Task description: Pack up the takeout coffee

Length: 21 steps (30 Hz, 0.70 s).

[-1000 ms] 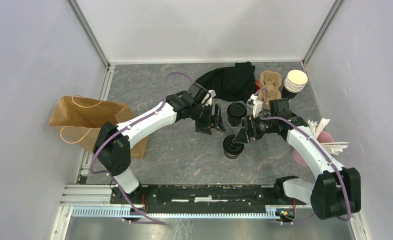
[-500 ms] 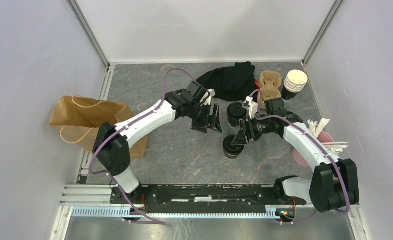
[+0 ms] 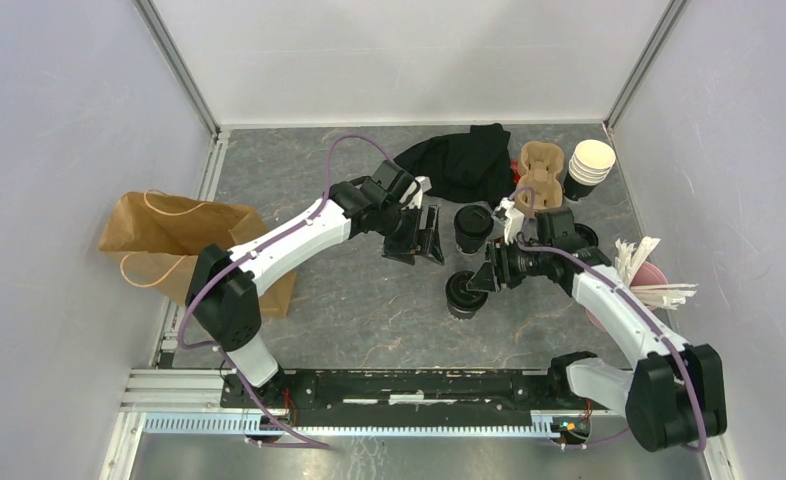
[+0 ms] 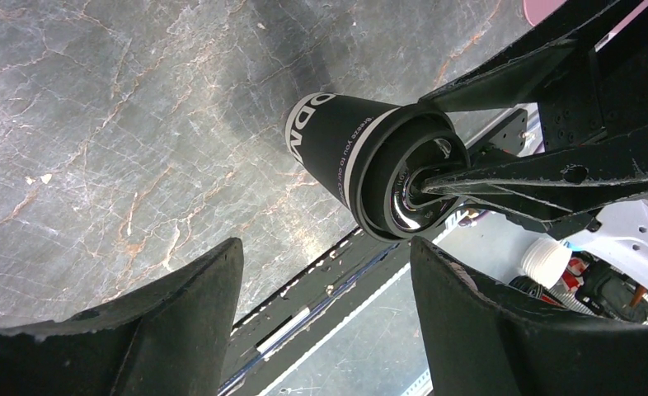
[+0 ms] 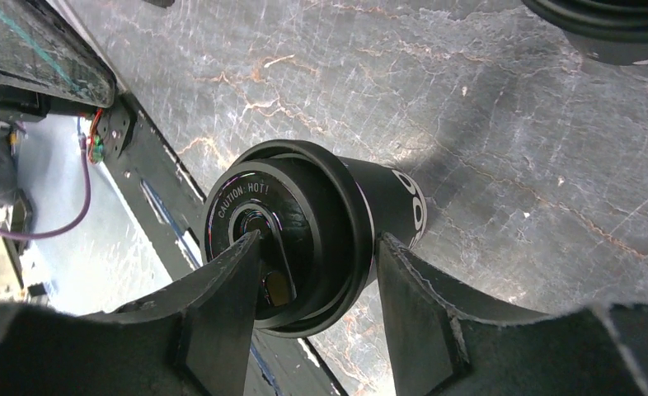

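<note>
One takeout coffee (image 3: 461, 293) stands upright mid-table, its black lid toward my right gripper (image 3: 481, 280). In the right wrist view, my right gripper (image 5: 319, 239) straddles the lid's (image 5: 321, 190) edge. One finger lies over the lid's sunken face and the other sits just outside the rim, the jaws partly closed. The left wrist view shows the same cup (image 4: 345, 144) with those fingers at its lid. The second takeout coffee (image 3: 472, 225) stands upright just behind. My left gripper (image 3: 421, 250) hangs open and empty left of both cups, its jaws (image 4: 325, 247) wide apart.
A brown paper bag (image 3: 169, 240) lies at the left. At the back are a black cloth (image 3: 454, 160), a cardboard cup carrier (image 3: 539, 170) and a stack of lidless cups (image 3: 591, 165). A pink plate (image 3: 599, 312) with stirrers sits at the right. The arms' rail (image 3: 399, 385) runs along the near edge.
My right gripper has narrowed its jaws about the near cup's lid while its wrist shifted slightly right. The cup stays on the table. The left arm has barely moved.
</note>
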Tool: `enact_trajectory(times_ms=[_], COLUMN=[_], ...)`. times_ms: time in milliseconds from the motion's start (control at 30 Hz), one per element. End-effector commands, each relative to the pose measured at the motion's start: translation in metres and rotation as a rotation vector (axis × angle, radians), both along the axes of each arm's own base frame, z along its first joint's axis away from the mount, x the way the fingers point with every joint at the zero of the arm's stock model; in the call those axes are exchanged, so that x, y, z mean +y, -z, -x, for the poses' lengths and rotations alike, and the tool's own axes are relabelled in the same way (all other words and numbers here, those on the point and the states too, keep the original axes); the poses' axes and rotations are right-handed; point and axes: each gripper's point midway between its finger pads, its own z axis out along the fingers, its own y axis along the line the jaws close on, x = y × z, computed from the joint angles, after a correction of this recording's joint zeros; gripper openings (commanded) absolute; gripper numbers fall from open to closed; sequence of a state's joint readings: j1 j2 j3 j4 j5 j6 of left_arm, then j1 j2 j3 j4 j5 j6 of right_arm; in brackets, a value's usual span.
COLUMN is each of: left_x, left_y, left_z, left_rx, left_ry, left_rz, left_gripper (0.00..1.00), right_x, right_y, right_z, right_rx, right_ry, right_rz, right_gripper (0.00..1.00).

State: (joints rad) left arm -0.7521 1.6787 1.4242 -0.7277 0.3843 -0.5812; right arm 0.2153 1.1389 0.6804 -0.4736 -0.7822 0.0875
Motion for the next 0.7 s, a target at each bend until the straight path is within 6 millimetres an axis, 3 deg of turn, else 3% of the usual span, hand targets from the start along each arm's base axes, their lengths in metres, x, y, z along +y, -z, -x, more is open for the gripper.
enact_trajectory(times_ms=[0, 400, 667], left_x=[-0.005, -0.026, -0.057], left_y=[-0.011, -0.015, -0.009], left_z=[-0.007, -0.016, -0.015], left_rx=[-0.049, 0.029, 0.263], left_ry=[0.038, 0.014, -0.088], left_rz=[0.028, 0.114, 0.305], left_gripper=[0.80, 0.78, 0.70], right_x=[-0.012, -0.054, -0.054], right_y=[0.004, 0.004, 0.004], right_z=[-0.016, -0.035, -0.044], right_rx=[-0.048, -0.071, -0.036], right_ry=[0.174, 0.733, 0.846], right_rz=[0.046, -0.014, -0.107], right_gripper=[0.57, 0.53, 0.53])
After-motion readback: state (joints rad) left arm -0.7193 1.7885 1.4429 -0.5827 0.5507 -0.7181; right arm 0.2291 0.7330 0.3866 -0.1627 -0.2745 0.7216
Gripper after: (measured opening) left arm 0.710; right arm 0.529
